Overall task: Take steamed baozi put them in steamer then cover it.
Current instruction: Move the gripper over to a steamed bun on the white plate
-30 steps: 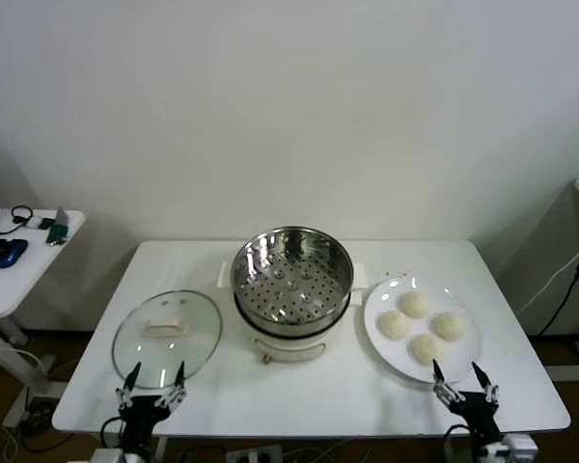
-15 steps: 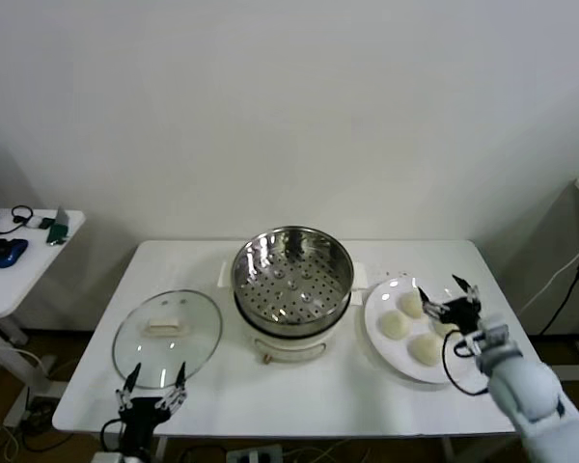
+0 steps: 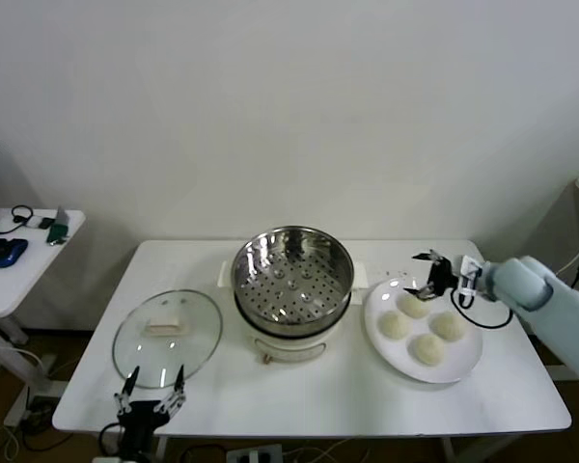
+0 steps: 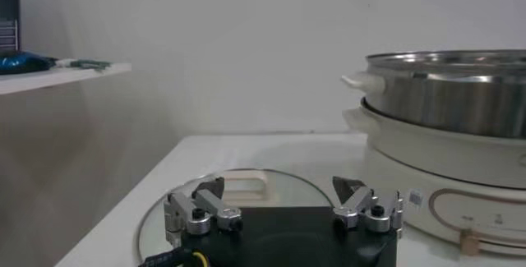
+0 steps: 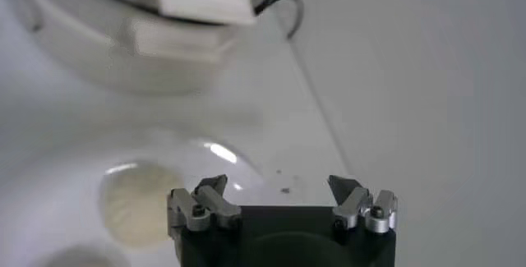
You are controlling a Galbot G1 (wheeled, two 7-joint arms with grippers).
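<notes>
Right end effector wide open, empty, at the plate's far rim. Nearest baozi lies just below and toward the robot. Steamer to its left. Left end effector open, parked at counter's near edge.

No legible txt, brand or nos. anywhere. Small white sticker on the steamer base, front side in left wrist view, has dark marks but too small to read.
</notes>
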